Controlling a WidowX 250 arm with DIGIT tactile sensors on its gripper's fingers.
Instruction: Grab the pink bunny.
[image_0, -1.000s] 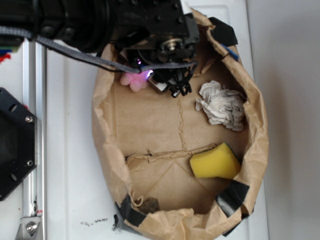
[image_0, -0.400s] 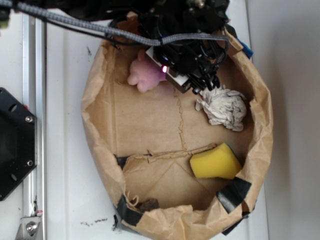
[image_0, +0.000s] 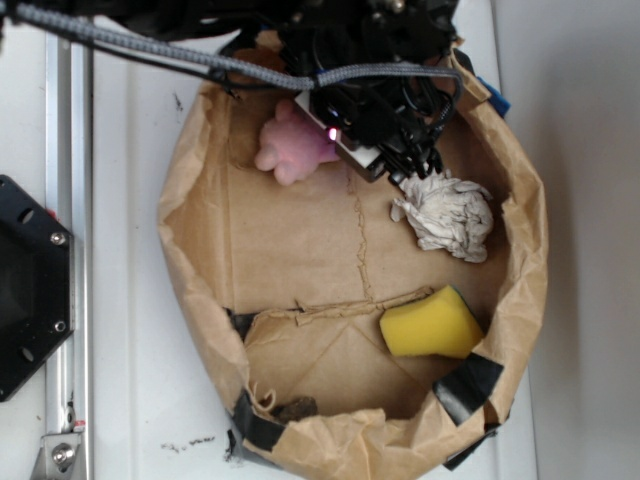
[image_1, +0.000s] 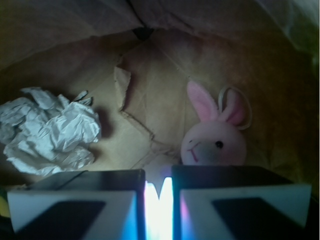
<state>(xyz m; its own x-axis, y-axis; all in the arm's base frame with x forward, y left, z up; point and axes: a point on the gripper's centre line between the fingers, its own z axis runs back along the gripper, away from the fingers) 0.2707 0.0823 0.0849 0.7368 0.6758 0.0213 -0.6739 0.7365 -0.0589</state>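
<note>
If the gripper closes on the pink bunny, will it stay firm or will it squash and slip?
The pink bunny looks like fuzzy plush, so it will probably squash rather than stay firm. Its rounded head and thin ears suggest it is light and may slide on the smooth paper bag when pushed.

A robot lab bench: a white counter with a metal rail, black mounting plate and taped paper bag.

You can see a crumpled paper ball and a yellow sponge apart inside the brown paper bag on the white bench.
</note>
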